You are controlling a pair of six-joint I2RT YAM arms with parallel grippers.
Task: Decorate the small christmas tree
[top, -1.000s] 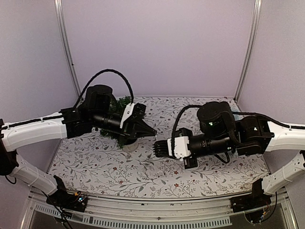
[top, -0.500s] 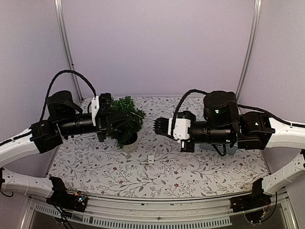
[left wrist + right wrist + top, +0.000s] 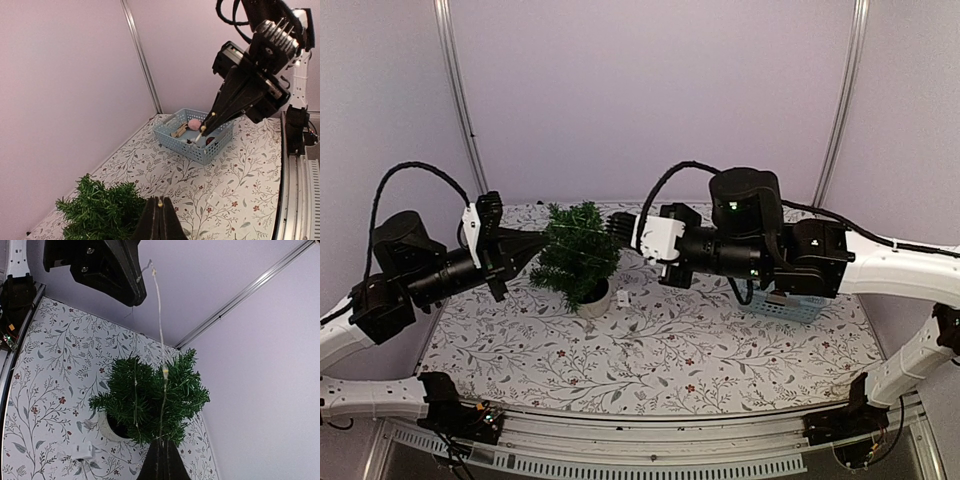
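Tabletop (image 3: pixel 45 365) tree (image 3: pixel 150 395); wire (image 3: pixel 159 315) visible in wrist and top views

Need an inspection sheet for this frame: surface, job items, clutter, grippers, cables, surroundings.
Surface: table with a floral-print cover, flat.
Job's things: small tree upright in a white pot, back left; thin light string stretched across it.
Clutter: blue basket holding a pink ball and other bits; small white box beside the pot.
Grippers: left gripper and right gripper both shut on the light string, one on each side of the tree.
Cables: black cables arch over both arms, clear of the tree.
Surroundings: plain lilac walls, metal corner posts; nothing else seen.
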